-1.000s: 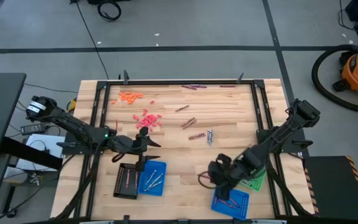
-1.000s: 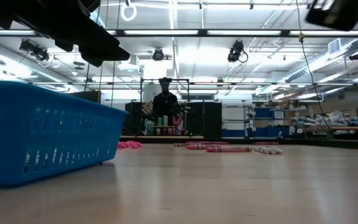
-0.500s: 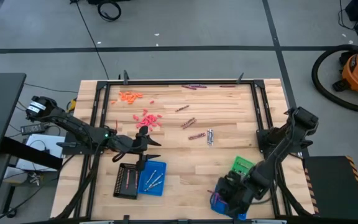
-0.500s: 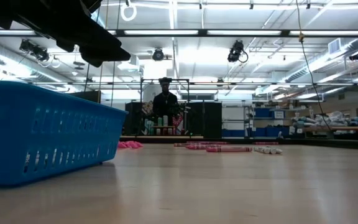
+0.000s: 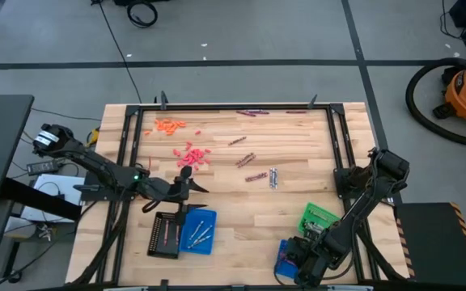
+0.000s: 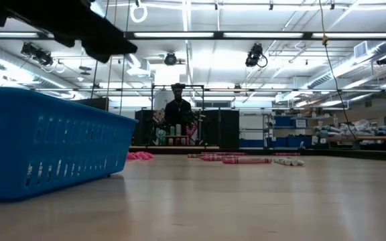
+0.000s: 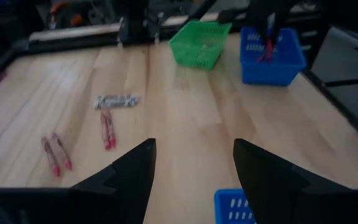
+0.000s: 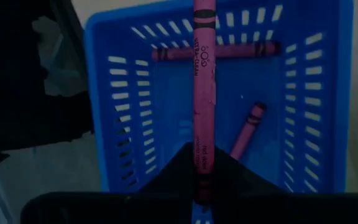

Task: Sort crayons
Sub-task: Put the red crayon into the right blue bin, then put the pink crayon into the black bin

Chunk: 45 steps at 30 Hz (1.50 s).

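Observation:
My right gripper (image 5: 298,259) is at the near right, above a blue tray (image 5: 288,267), and is shut on a red-pink crayon (image 8: 204,74). Two more red-pink crayons (image 8: 216,51) lie in that tray (image 8: 129,106). My left gripper (image 5: 192,186) is open and empty above the table's left middle, just beyond a black tray (image 5: 164,236) and a second blue tray (image 5: 199,233). Small orange pieces lie on the table, and loose crayons: red-pink (image 5: 192,153), dark purple (image 5: 251,112) and silver-grey (image 5: 273,178). My right gripper pinches one end of the red-pink crayon (image 8: 202,163) between its two fingers. The rest of the crayon sticks out beyond the fingertips, in line with them. The gripper points down into the blue tray, and the crayon is clear of the tray's floor.
A green tray (image 5: 320,218) stands just beyond the right blue tray. A black frame (image 5: 233,106) runs round the table. Bare wood lies between the two groups of trays. A person (image 6: 177,110) stands far behind the table.
My right gripper has carried the crayon toward the table's near edge, from beside the green tray to above the right blue tray, and has uncovered the green tray. My left gripper has risen a little.

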Tool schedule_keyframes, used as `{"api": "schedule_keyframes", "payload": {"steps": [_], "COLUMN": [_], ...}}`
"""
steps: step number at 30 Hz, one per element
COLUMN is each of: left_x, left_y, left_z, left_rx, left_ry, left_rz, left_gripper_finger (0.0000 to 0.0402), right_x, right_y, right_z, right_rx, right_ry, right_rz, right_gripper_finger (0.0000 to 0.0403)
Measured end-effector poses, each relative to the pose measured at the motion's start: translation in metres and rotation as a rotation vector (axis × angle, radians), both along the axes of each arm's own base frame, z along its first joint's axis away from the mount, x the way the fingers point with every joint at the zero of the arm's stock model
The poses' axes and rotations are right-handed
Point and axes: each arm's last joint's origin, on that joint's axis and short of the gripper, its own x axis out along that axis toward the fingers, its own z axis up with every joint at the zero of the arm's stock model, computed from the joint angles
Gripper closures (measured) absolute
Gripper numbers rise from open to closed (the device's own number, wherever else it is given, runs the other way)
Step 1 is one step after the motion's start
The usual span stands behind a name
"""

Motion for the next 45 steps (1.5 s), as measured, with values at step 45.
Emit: {"api": "schedule_keyframes", "payload": {"steps": [45], "left_x": [-0.021], "left_y": [-0.019], "left_z": [0.017], "left_rx": [0.327], "left_ry": [-0.095], "left_rz": [-0.14], "left_gripper_finger": [0.0176], "right_x": [-0.002], "right_y": [-0.028], "right_z": [0.033], "right_rx": [0.048], "right_ry": [0.07], "right_rz": [-0.072], "right_gripper_finger": [0.0289]}}
